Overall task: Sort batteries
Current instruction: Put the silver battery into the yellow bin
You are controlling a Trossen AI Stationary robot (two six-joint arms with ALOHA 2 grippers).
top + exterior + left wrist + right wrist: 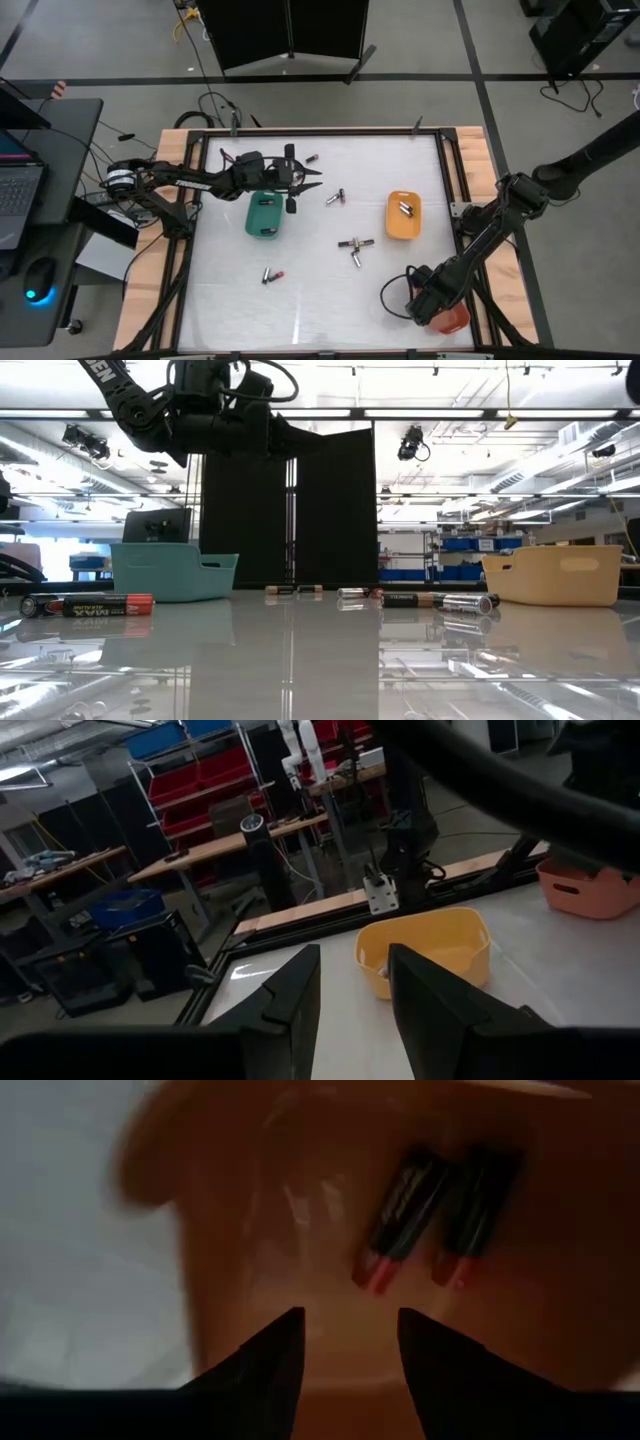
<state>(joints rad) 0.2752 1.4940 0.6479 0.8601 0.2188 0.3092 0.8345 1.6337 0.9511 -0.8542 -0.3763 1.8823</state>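
Loose batteries lie on the white table: one near the far edge point(311, 158), two at the middle point(335, 197), a crossed cluster point(355, 248), and two near the front point(272, 274) point(85, 604). More lie in the yellow tray point(403, 215). My left gripper point(310, 180) point(350, 990) is open and empty, raised beside the green tray point(264, 214), pointing at the table's right. My right gripper point(430, 300) point(350, 1345) hangs open over the red-orange tray point(452, 318), in which two batteries point(400, 1205) lie side by side.
The green tray point(170, 575) and yellow tray point(565, 575) stand on the table with batteries point(440, 600) between them. A black frame rims the table point(200, 240). Cables point(215, 105) lie beyond the far edge. A desk with a laptop point(20, 190) stands at the left.
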